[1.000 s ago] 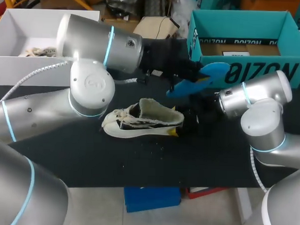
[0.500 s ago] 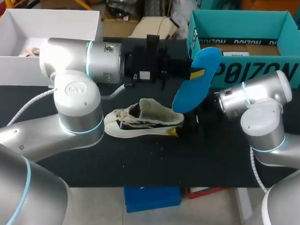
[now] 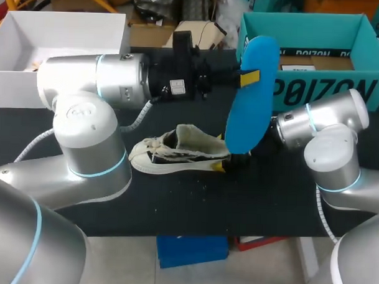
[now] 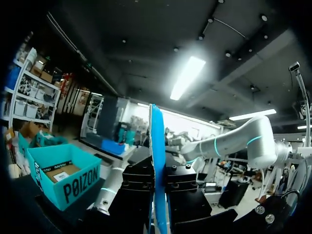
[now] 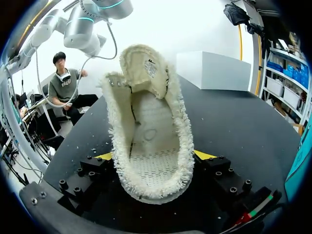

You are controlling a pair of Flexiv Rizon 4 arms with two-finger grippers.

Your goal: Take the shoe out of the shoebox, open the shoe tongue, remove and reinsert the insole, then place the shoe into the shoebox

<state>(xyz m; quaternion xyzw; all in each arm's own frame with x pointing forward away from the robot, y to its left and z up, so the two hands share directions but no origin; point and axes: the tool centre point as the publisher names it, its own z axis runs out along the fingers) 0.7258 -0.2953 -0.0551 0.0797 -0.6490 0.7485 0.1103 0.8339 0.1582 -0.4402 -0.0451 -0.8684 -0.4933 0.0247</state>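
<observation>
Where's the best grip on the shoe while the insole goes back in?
The heel, from behind, level with the table, one finger on each side wall, as the right gripper has it. The shoe stands on its sole, so the opening is left free for the blue insole.

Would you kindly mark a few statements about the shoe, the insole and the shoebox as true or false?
1. The left gripper is shut on the blue insole. True.
2. The shoe lies inside the teal shoebox. False: it lies on the black table, outside the shoebox.
3. The right gripper has the shoe's heel end between its fingers. True.
4. The insole sits inside the shoe. False: it is held on end above the table, out of the shoe.
</observation>
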